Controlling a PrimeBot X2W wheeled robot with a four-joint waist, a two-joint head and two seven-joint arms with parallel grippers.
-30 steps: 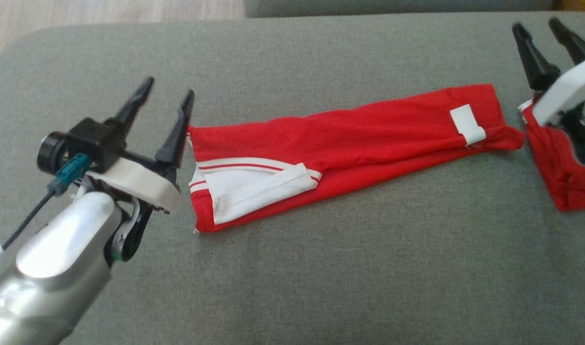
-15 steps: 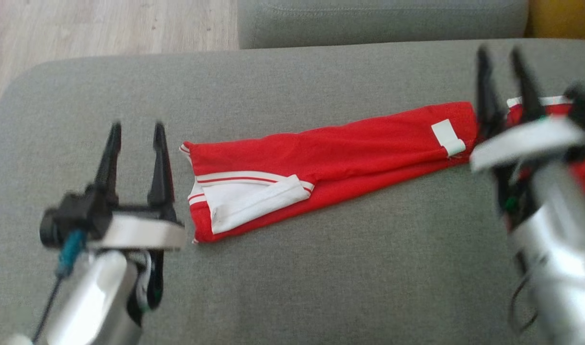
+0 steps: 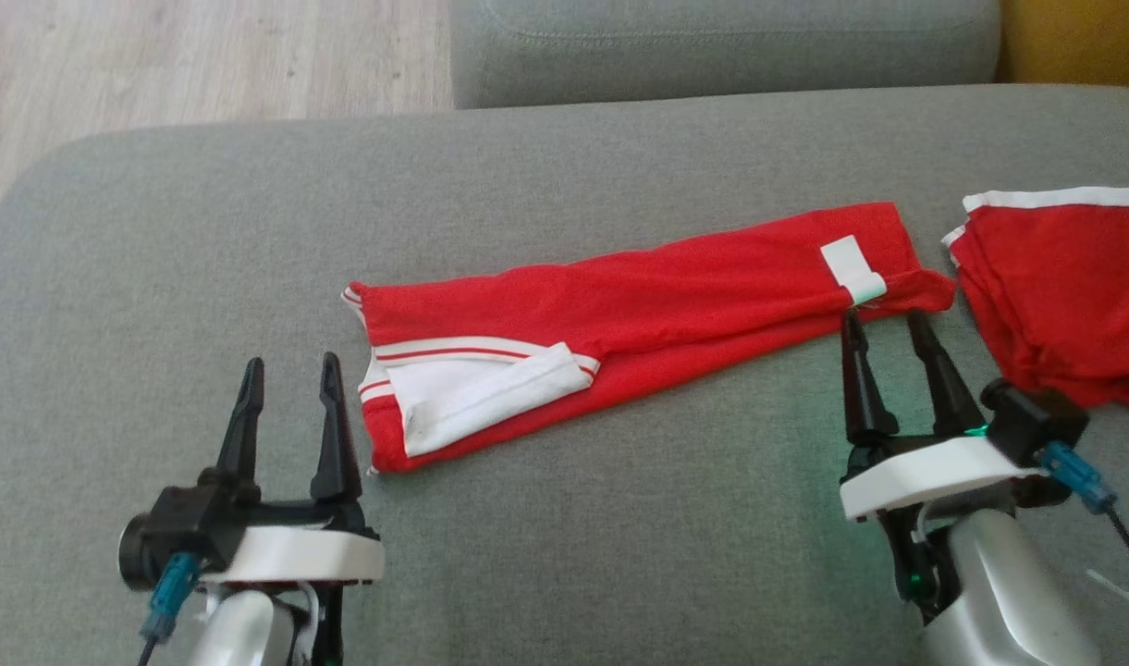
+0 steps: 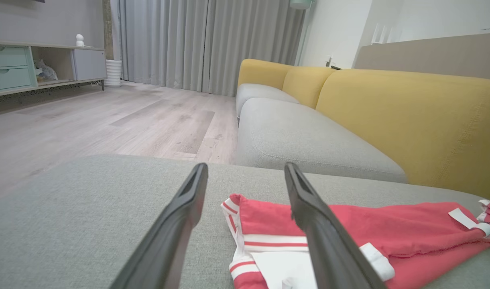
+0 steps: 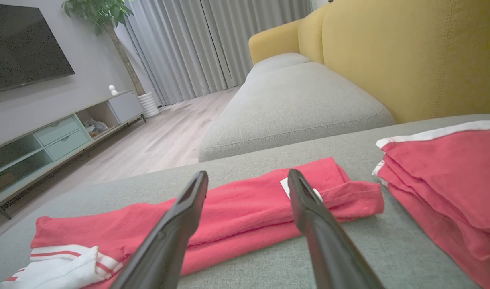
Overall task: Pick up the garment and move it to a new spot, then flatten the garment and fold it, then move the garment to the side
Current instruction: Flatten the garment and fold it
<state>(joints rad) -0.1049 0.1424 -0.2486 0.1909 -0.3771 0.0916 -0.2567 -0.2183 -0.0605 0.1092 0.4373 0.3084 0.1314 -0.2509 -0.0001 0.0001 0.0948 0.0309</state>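
Head view of the folding stage. The red garment with white striped trim point(image 3: 638, 305) lies on the grey fabric sofa cushion point(image 3: 573, 555) as a long narrow band, doubled lengthwise, its white-trimmed end toward our left and its end with the small white label tab point(image 3: 852, 268) toward our right. Our left gripper point(image 3: 290, 361) stands just beside the trimmed end, its fingers apart and holding nothing. Our right gripper point(image 3: 881, 316) stands just below the tabbed end, likewise spread and empty; neither touches the cloth. A second folded red garment with a white hem point(image 3: 1054, 296) rests near the band's right end, apart from it. We judge the placing, the flattening and a first lengthwise fold done. The crosswise folds and the move to the side appear to remain.
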